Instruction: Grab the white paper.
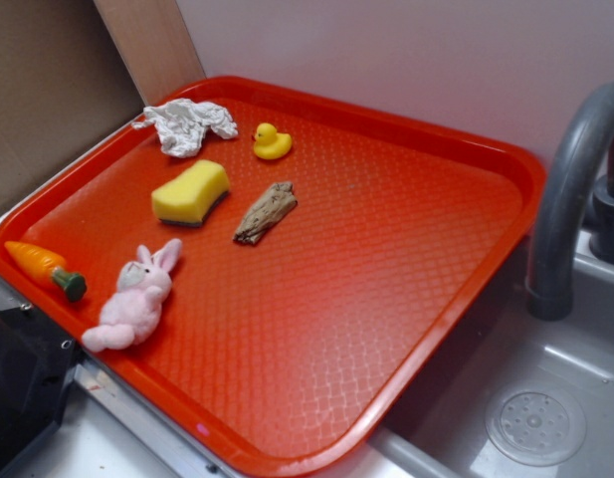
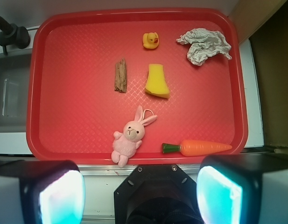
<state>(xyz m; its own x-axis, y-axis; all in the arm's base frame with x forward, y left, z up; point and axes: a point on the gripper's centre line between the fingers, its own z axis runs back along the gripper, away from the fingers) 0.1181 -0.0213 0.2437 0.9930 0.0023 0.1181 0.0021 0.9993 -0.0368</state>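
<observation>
Hand (image 2: 140, 191) hung high, pointed straight down; two fingers (image 2: 59, 191) spread wide apart, nothing between them. Dark arm base sat at exterior view's lower-left corner.

White paper (image 1: 187, 124) with greyish folds, diamond-textured red tray (image 1: 406, 289), yellow sponge (image 1: 190, 192).

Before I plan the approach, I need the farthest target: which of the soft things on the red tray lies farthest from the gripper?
The crumpled white paper, in the far corner past the yellow sponge; the pink plush bunny lies nearest.
</observation>
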